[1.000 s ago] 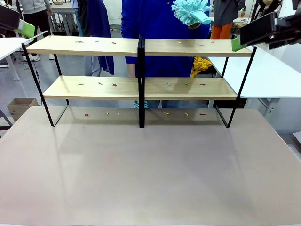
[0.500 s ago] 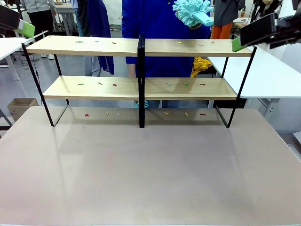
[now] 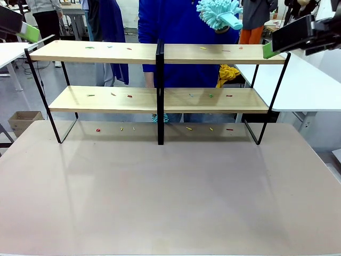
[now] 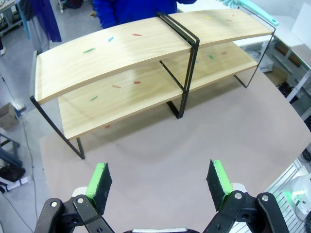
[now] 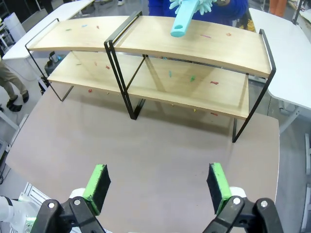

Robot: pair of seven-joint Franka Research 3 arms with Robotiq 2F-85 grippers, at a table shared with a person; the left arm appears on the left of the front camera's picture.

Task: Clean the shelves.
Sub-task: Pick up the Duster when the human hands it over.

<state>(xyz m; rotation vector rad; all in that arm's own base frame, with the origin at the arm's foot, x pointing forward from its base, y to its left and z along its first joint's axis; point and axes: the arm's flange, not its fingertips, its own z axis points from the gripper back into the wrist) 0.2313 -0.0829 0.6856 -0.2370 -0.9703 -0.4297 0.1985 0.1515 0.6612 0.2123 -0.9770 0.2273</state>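
The wide two-tier shelves (image 3: 160, 74), light wooden boards in a thin black metal frame with a central black post, stood on the far part of the grey-beige worktop (image 3: 170, 197). Small coloured scraps (image 3: 129, 96), red, green and yellow, lay scattered on the upper board, on the lower board and on the worktop beneath the rack. They were too small to show any print.

Behind the shelves stood a person in a blue top (image 3: 176, 21), holding a fluffy teal duster with a pale blue handle (image 3: 216, 13) above the right half of the upper board.

The left pincer (image 4: 159, 178) hung high over the near left of the worktop with its green pads wide apart and nothing between them. The right pincer (image 5: 156, 182) hung likewise at the near right, its fingers spread and empty. From the front, one green pad of the right pincer showed just beside the right end of the upper board; whether it touched could not be told.

Against the frame a second earlier, the duster had drifted a little to the right and the person had shifted slightly with it. Both pincers, the shelves and the scraps had stayed where they were.
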